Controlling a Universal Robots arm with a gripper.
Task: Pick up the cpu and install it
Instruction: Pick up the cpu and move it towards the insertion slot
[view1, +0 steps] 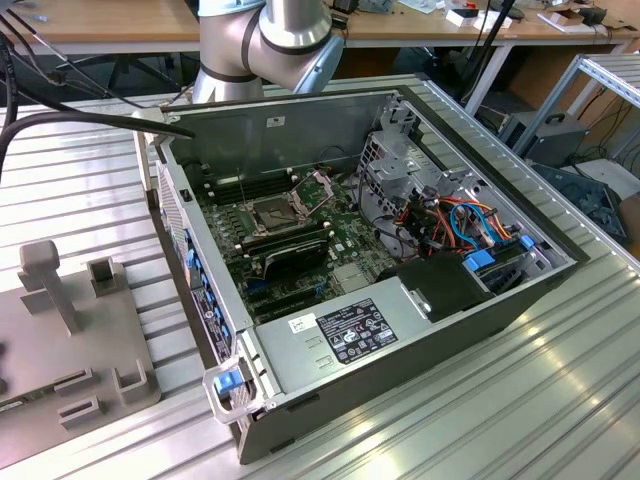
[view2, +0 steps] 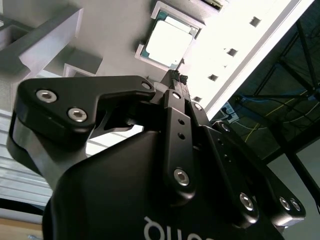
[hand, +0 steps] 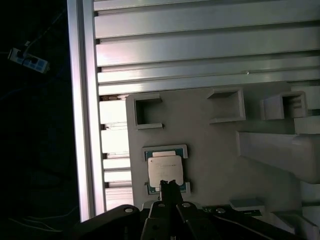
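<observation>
1. Exterior view, top centre: arm (view1: 268, 38) cut off by the top edge. Just a joint and a short stub are in frame.
2. Exterior view, lower left: grey holder plate (view1: 75, 340) runs off the left edge.
3. Exterior view, centre: socket (view1: 275, 213) inside the computer case (view1: 400, 330) is too small to tell what sits in it.
4. First wrist view: gripper (hand: 167, 189) tips cover one edge of the chip (hand: 164, 169). The gripper body is cut by the frame edge.
5. Second wrist view: gripper body hides most of the plate.
6. First wrist view: the zone past the table rail (hand: 85, 125) is too dark to read. A small pale object (hand: 27, 59) there is unidentifiable.
</observation>
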